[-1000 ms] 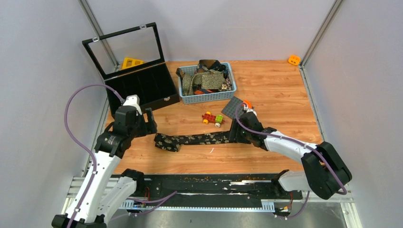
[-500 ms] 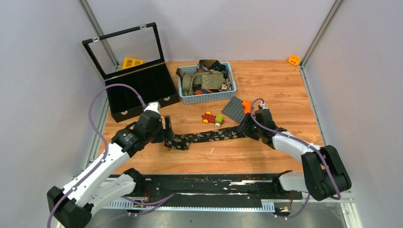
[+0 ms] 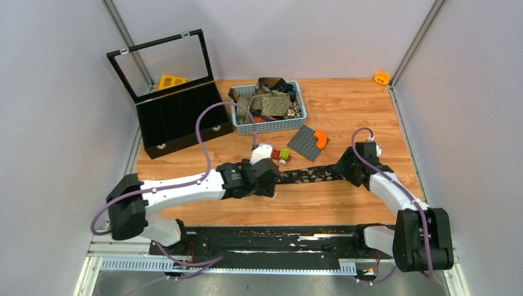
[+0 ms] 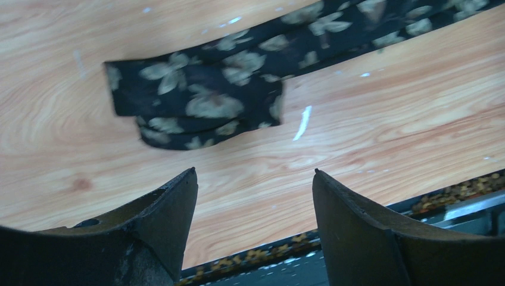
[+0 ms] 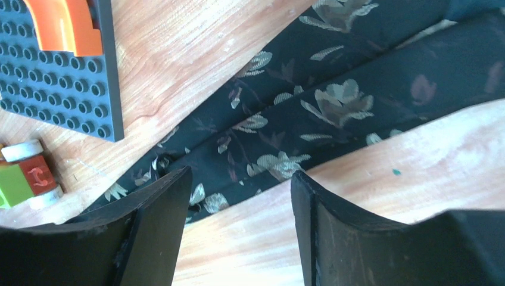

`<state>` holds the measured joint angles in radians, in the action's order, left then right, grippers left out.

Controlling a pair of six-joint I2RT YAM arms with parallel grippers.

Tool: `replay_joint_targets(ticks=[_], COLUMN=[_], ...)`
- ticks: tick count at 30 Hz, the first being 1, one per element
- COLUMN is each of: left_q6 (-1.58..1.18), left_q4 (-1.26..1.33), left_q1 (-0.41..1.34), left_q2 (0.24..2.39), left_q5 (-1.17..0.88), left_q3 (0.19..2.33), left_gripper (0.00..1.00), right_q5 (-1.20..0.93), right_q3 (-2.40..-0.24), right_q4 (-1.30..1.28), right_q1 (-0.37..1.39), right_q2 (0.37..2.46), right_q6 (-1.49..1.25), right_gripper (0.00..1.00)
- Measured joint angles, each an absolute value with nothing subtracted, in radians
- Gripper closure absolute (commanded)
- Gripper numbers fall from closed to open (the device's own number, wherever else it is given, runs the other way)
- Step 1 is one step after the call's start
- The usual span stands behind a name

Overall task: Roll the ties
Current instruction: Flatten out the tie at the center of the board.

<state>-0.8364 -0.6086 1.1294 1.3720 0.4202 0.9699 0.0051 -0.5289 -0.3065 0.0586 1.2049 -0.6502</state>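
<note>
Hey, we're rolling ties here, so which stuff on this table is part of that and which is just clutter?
For the job: black floral tie, folded over at one end; more ties heaped in the blue basket.
Just lying about: grey studded plate; orange curved brick on it; toy brick car; open black case; yellow piece; orange piece.

Toy car (image 3: pixel 284 154) and brick plate (image 3: pixel 302 144) stand beyond tie (image 3: pixel 311 174).

Left hand (image 4: pixel 255 173) fingers apart, right hand (image 5: pixel 241 171) fingers apart, both angled downward
</note>
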Motion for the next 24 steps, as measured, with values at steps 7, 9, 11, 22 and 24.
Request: replay_joint_targets(ticks=[7, 9, 11, 22, 24], left_q6=[-0.831, -0.820, -0.809, -0.767, -0.767], left_q4=[-0.602, -0.611, -0.627, -0.789, -0.802], left_q1=[1.214, 1.218, 1.217, 1.217, 1.217], left_q2=[1.605, 1.662, 1.722, 1.914, 1.931], left_q5=[0.489, 0.503, 0.516, 0.641, 0.653], left_q3=[1.184, 1.217, 1.250, 1.400, 1.402], left_gripper=[0.41, 0.41, 0.41, 0.38, 0.37], right_q5=[0.063, 0.070, 0.071, 0.051, 0.044], right_q3=[-0.529, -0.529, -0.529, -0.508, -0.505], right_q4=[-0.406, -0.415, -0.414, -0.404, -0.402], right_q1=[0.062, 0.063, 0.063, 0.064, 0.064], right_q2=[1.049, 1.026, 1.017, 1.031, 1.033], right_q6=[-0.591, -0.581, -0.573, -0.562, -0.561], right_gripper=[0.35, 0.35, 0.35, 0.35, 0.35])
